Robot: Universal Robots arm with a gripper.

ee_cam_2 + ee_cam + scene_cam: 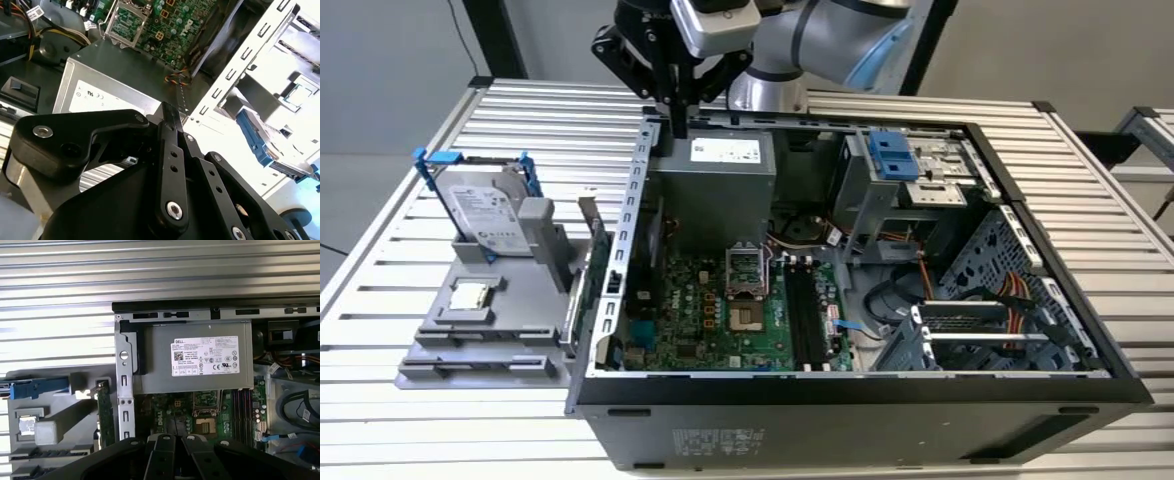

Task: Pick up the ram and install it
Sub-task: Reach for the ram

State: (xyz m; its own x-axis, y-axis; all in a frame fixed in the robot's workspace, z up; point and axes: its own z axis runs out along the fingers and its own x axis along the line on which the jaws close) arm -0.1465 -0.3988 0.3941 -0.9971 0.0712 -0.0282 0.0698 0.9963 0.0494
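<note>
On a ribbed silver metal-slat tabletop [520, 120] before a plain grey wall [400, 40], the black gripper [678, 122] hangs with fingers together over the open black computer case [854, 400], at its far corner on the exterior view's left; where the ram lies I cannot tell.

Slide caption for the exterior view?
Gripper above the power supply of the open computer case; hard drive and processor sit in a grey fixture at the exterior view's left.

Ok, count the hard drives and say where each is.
1. The hard drive stands in a blue caddy on the grey holder, at the exterior view's left of the computer case. Others may be hidden in the case's drive bays.
</note>
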